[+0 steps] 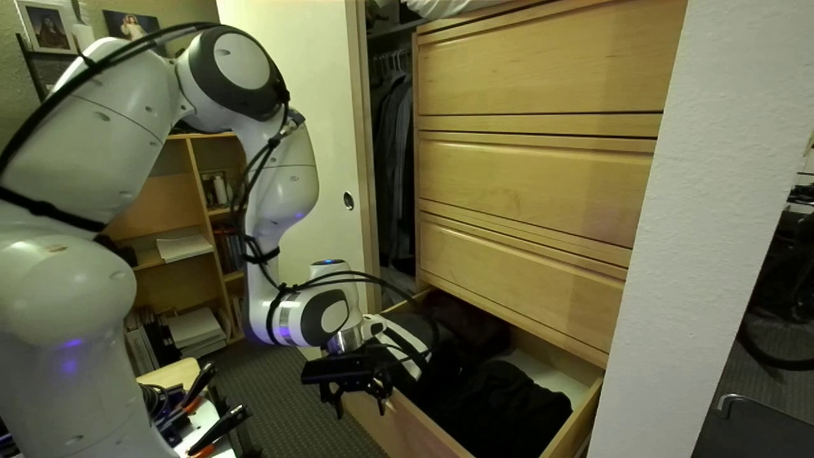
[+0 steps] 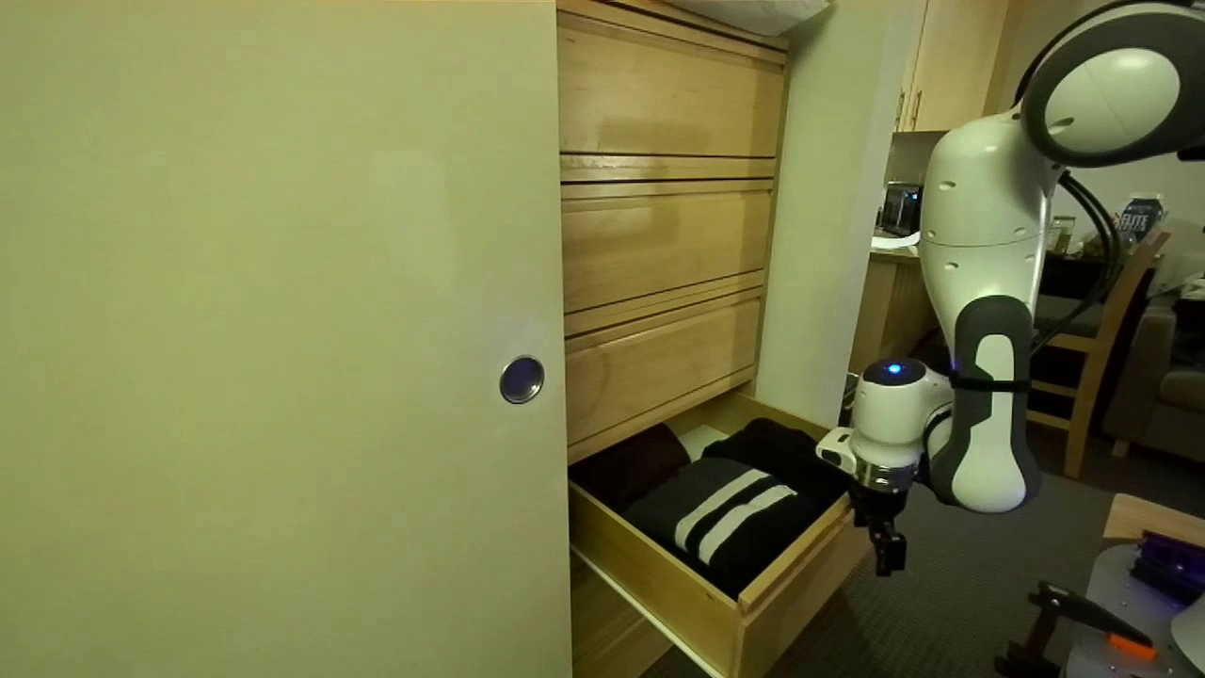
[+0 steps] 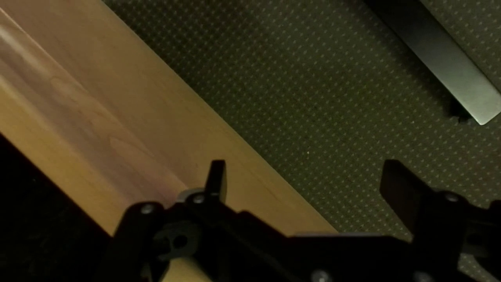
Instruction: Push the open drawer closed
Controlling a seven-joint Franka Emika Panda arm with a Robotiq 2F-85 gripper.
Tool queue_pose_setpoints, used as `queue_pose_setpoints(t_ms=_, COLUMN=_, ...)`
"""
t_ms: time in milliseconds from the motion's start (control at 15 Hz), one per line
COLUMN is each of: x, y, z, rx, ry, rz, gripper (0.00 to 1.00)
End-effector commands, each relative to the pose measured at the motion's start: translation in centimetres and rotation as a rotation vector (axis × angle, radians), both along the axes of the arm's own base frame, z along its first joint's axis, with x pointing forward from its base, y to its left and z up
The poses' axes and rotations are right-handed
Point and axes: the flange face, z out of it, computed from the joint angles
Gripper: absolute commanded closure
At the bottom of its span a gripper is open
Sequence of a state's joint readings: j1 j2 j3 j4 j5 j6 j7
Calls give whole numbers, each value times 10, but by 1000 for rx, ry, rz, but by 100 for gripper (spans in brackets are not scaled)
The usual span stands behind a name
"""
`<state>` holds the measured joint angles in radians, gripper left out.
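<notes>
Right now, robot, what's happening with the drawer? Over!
Claw open, holding nothing. Drawer pulled out, claw just outside its front. Nothing seen blocking; dark clothes inside might catch.

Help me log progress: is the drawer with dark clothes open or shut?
Open: in both exterior views the drawer juts out past the fronts above, baring the clothes inside.

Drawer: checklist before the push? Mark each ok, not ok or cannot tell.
1. Drawer pulled out of cabinet: ok.
2. End effector outside the drawer's front: ok.
3. Fingers shut, probably better for pushing: not ok, spread apart.
4. Fingers touching the front: cannot tell.
5. Clothes low enough to clear the cabinet: cannot tell.
6. Three drawers above shut: ok in both exterior views.
</notes>
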<state>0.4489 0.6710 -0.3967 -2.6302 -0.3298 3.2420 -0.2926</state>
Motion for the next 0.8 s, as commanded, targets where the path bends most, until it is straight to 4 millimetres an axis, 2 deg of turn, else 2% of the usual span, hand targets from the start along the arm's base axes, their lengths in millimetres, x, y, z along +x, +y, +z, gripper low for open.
queue_pose_setpoints(t_ms=0, x=24, y=-1, z=-14, rx=-43, ry=-73, rz=25, gripper=0)
queue_pose_setpoints(t_ms=200, x=38, y=-2, z=-15, rx=-59, ry=-101, rz=11, gripper=0)
queue_pose_setpoints(t_ms=733, x=102, y=-3, z=-19, rx=-58, ry=-192, rz=-45, gripper=0)
